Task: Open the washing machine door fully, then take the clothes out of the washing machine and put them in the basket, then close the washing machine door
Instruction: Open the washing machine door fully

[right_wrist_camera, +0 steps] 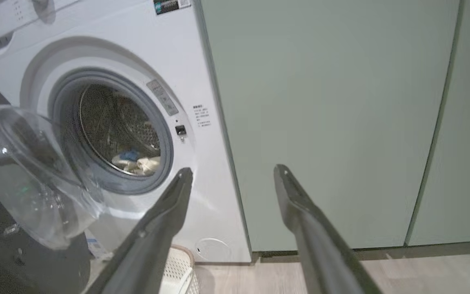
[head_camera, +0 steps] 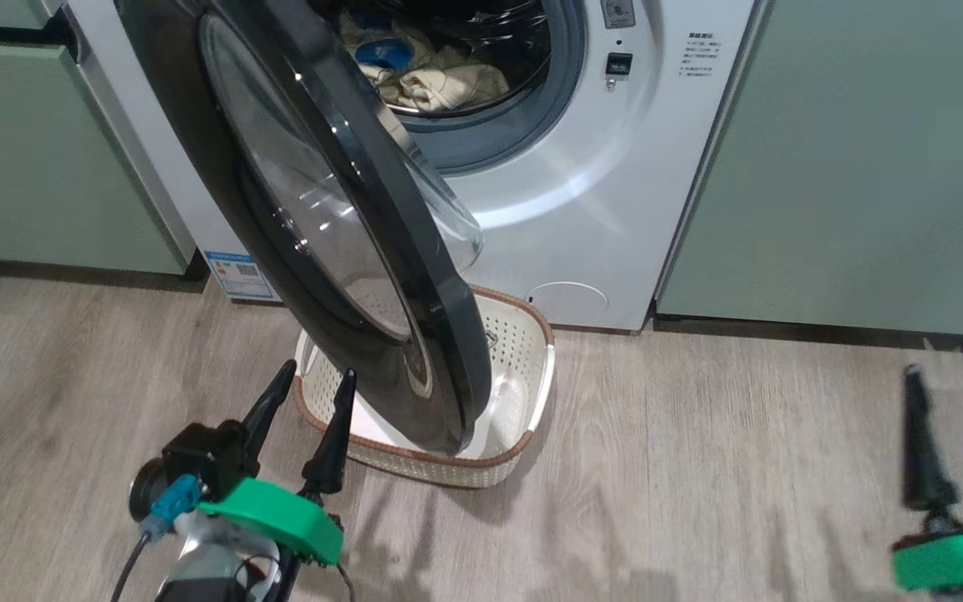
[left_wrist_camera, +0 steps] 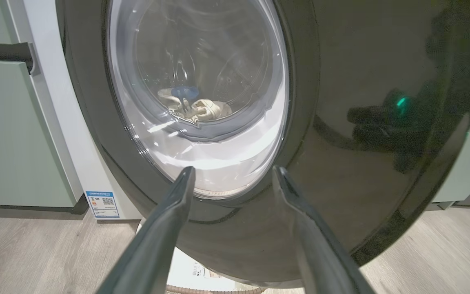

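- Left gripper [head_camera: 318, 374]: stood spread, gripped nothing, pointed at the lower part of the washing machine door [head_camera: 415, 251], close to its black rim; could not tell whether touching.
- Right gripper [head_camera: 948, 374]: stood spread as well, empty, well apart to the right over the wooden floor [head_camera: 699, 468].
- Washing machine door: stood partly open, angled out over the basket [head_camera: 523, 351].
- Basket: sat on the floor just before the washing machine [head_camera: 615, 167], half hidden by the door.
- Clothes [head_camera: 431, 79]: lay bundled low inside the drum.
- Pale green cabinets [head_camera: 849, 150]: flanked the machine.
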